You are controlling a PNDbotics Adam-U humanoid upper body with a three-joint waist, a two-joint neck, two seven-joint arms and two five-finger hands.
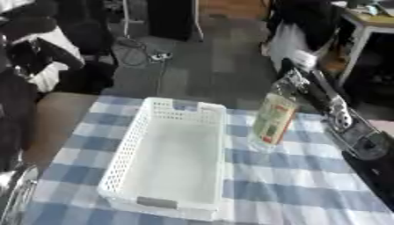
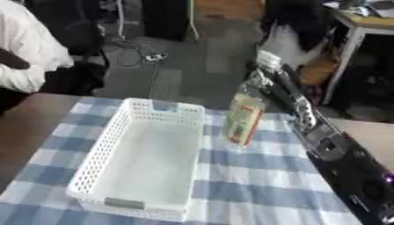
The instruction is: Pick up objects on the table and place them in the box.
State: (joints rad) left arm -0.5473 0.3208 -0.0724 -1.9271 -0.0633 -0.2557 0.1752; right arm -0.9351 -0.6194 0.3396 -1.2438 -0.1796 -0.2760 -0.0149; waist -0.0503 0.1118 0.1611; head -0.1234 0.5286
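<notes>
I hold the bottle (image 1: 274, 119) by its neck in my right hand (image 1: 296, 83), fingers curled round it, lifted just right of the basket (image 1: 127, 151), ready for transfer.

Blue-white checked tablecloth (image 1: 292, 176) covers table; floor cables (image 1: 142, 55) at 11 o'clock — white-framed desk (image 2: 355, 33) at 1 o'clock.
</notes>
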